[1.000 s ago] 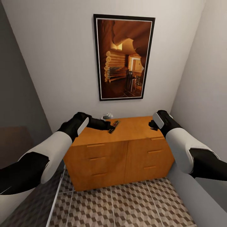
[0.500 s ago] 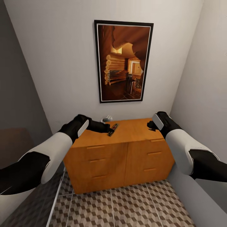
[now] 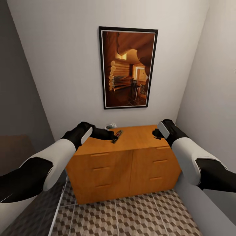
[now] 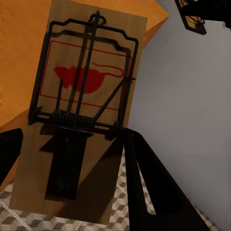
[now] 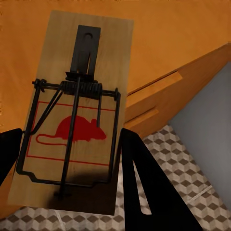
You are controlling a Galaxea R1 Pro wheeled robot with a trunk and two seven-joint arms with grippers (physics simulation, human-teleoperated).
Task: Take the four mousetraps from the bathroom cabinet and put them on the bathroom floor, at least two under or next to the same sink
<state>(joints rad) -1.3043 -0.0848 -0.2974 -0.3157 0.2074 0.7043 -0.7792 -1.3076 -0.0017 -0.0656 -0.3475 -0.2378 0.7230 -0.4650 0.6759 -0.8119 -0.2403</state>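
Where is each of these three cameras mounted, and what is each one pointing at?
Head view: from the robot's head, looking forward and down at the cabinet; both arms show, left gripper and right gripper.
Left wrist view: near the left gripper, looking along a finger at its mousetrap.
Right wrist view: near the right gripper, looking at the other mousetrap.
Shared: both wrist views show cabinet wood and the bathroom floor.

A wooden mousetrap (image 4: pixel 79 120) sits between the two dark fingers (image 4: pixel 144 183) of the left claw (image 4: pixel 67 159), held at its lower end. Its board carries a red mouse print, a black wire frame and a coiled spring. Behind it lie the orange-brown cabinet (image 4: pixel 19 53) top, a grey wall (image 4: pixel 187 120) and cube-patterned bathroom floor (image 4: pixel 120 202). Another mousetrap (image 4: pixel 195 23) shows in the far corner, gripped by a dark claw.
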